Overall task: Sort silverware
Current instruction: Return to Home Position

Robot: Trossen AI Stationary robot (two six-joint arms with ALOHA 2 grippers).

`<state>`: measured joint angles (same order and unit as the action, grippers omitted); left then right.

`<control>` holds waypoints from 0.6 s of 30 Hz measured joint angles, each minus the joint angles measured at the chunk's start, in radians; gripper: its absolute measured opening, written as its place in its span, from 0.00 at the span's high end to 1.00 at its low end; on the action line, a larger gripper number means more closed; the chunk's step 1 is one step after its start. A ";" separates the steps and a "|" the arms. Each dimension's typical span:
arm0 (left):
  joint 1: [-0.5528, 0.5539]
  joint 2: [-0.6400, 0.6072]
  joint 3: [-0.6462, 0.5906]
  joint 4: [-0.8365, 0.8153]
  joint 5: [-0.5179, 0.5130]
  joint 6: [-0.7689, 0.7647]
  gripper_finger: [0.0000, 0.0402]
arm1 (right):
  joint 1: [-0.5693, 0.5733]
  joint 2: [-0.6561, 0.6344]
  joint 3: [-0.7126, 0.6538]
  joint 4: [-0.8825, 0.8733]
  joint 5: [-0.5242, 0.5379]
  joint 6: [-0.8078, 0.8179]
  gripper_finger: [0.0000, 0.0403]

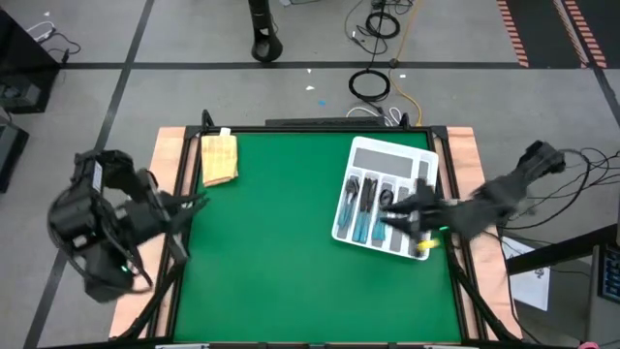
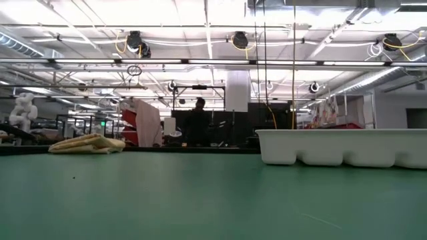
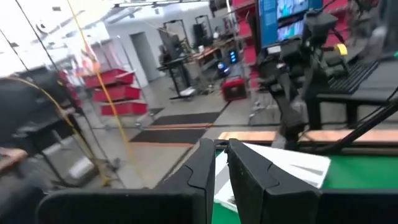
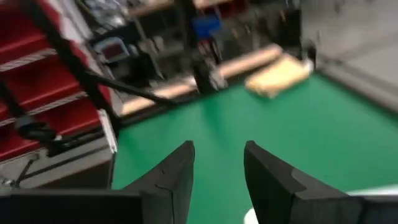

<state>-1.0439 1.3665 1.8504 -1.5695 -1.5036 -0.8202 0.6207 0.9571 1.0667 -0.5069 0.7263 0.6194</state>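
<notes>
Matt green mat [image 1: 281,252], smooth white plastic tray [image 1: 389,146], rough tan cloth [image 1: 219,157].

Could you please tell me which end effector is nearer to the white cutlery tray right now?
Right. The right end effector hangs over the white cutlery tray, above its right side. The left end effector is apart from it, at the left edge of the table.

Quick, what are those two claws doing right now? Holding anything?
Left gripper: slightly open, holding nothing.
Right gripper: open, holding nothing, over the tray.
</notes>
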 joint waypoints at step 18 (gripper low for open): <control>-0.064 -0.394 -0.984 0.269 -0.068 -0.790 0.87 | 0.186 -0.457 -1.001 1.263 0.000 -0.238 0.70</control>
<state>-1.1079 0.9726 0.8662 -1.3010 -1.5716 -1.6101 0.8070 0.5004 0.0653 0.7564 0.7264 0.3818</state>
